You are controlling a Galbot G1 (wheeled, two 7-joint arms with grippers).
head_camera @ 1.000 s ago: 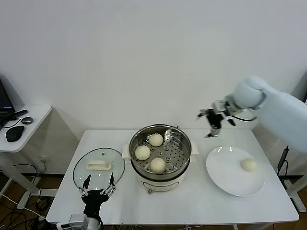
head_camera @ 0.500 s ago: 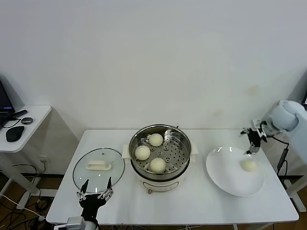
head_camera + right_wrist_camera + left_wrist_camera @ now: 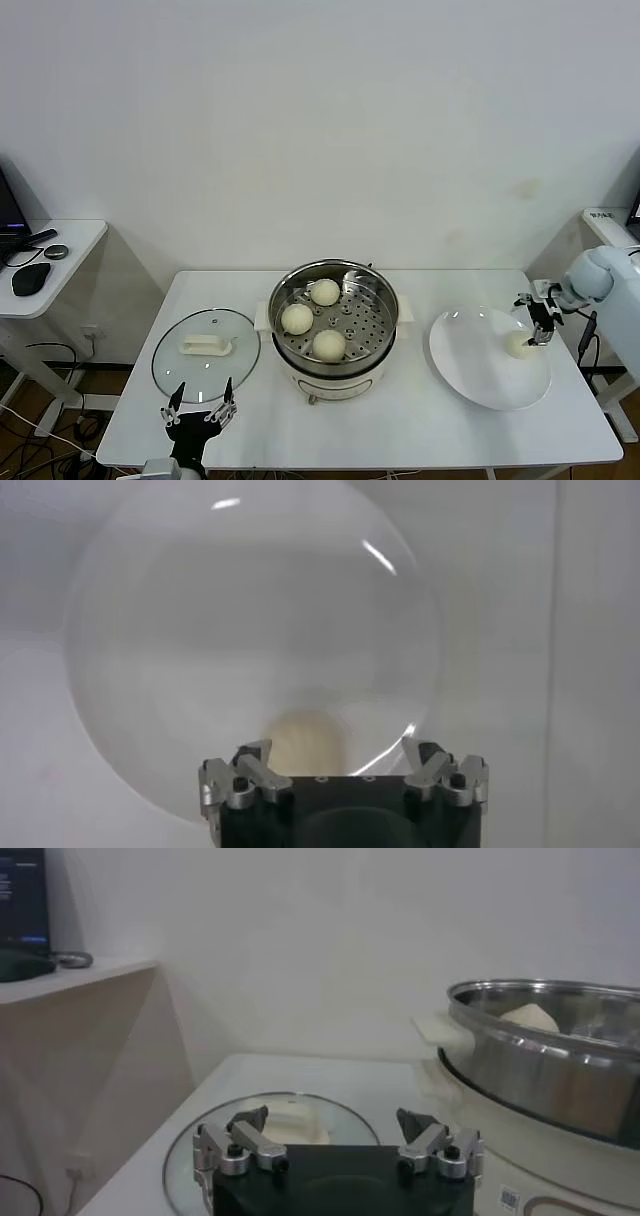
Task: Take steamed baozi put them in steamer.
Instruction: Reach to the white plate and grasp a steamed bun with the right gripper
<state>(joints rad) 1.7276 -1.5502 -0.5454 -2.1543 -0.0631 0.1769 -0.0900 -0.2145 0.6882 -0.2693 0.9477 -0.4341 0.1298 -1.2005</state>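
While three baozi sit in the steamer, the fourth baozi lies on the plate, directly beneath the right claw, jaws spread, nothing held. Left claw, also spread, idles far off beside the lid.

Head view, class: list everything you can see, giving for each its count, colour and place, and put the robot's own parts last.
Baozi in steamer: three, cream-white, on the perforated tray.
Baozi on plate: one, cream-white, right part of the plate.
Steamer: one, shiny steel on a white base, table centre.
Plate: one, white, right of the steamer.
Glass lid: one, clear with a white handle, left of the steamer.
Table: one, white.
Side desk: one, white, far left, holding dark items.
Left gripper: open, at the table's near edge by the lid.
Right gripper: open, just above the plate's baozi.
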